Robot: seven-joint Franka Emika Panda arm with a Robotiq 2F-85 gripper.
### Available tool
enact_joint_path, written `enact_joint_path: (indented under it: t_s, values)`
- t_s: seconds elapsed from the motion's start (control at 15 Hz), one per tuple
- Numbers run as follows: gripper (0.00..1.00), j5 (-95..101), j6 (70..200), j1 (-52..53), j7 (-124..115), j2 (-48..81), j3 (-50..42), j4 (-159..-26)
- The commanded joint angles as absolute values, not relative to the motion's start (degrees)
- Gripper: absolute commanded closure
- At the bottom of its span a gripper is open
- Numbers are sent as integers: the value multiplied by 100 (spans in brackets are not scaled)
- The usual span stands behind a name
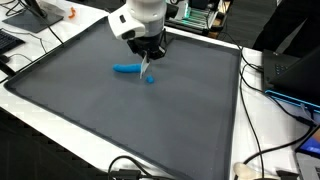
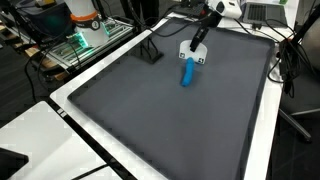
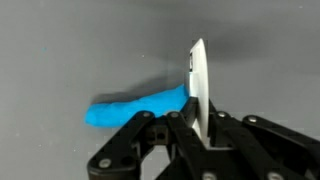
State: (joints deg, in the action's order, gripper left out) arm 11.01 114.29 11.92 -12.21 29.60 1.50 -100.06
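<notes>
Jaws clamped on upright white card, edge against blue stick lying mid-frame on bench; card not yet let go.

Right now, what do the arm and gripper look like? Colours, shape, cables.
Arm: white, rounded shells, bulky at the wrist. Gripper: black, two fingers built from jointed links with visible pivot pins. No legible markings and no loose cables visible on either.

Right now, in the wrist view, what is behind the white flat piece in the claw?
A blue object lies on the gray mat behind the white flat piece, reaching left. The piece covers its right end, so how far it continues cannot be seen.
</notes>
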Motion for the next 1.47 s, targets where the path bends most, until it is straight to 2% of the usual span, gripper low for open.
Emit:
enact_joint_path:
  t_s: [0.0,1.4]
  values:
    - [98,1131,11451,1105,-1053,2611,185,-10218]
    - [98,1170,11428,889,-160,2923,226,-9854]
